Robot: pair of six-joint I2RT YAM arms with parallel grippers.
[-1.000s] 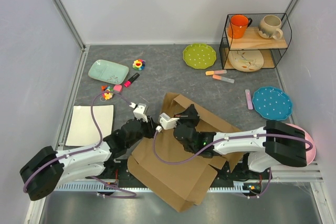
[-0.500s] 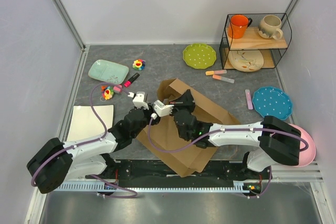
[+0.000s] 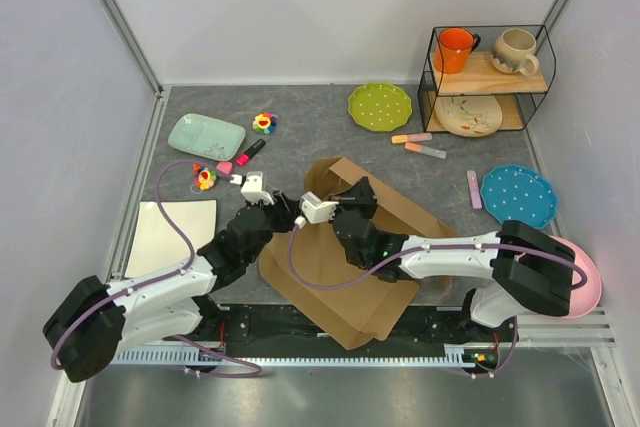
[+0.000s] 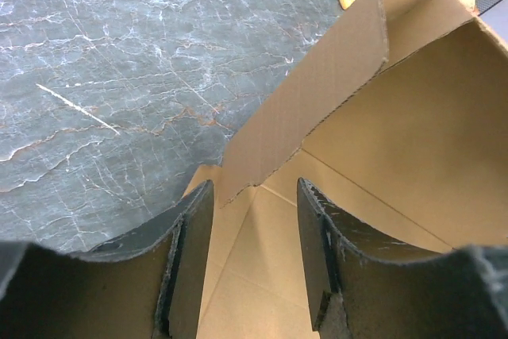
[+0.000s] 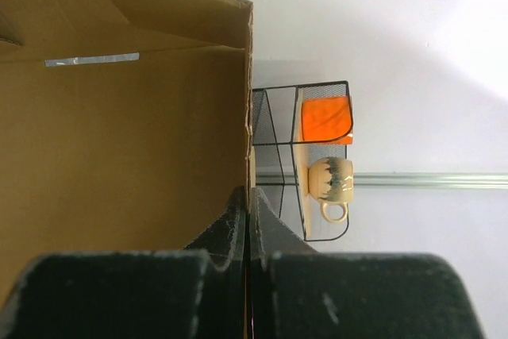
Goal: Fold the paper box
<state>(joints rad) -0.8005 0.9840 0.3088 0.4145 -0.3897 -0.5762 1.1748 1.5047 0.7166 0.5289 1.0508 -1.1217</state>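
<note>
right gripper (image 5: 250, 232) first: its two black fingers (image 5: 232, 232) are pinched tight on the thin upright edge of the plain brown corrugated cardboard box (image 5: 119, 140), and the wall runs straight down into the closed jaws. left gripper (image 4: 250, 256) is spread, its dark fingers (image 4: 190, 252) well apart and gripping nothing. the box floor lies under the gap and a raised side wall starts just ahead of it; whether either finger touches cardboard, cannot tell.

from above, both grippers meet at the far left end of the box. the box lies skewed on the grey marbled table (image 3: 300, 137) between the two arms. one big flat panel reaches toward the near edge, and the walls and a flap stand up at the far end. ribbed, die-cut edges show, and a short strip of clear tape (image 5: 91, 59) sits on an inner panel.

left of the left arm lies a white flat board (image 3: 172, 237), apart from the box. further back there's a green dotted plate (image 3: 380, 105), then a black wire shelf (image 3: 487, 77) holding an orange mug (image 3: 455, 47) and a cream mug (image 3: 515, 50).
</note>
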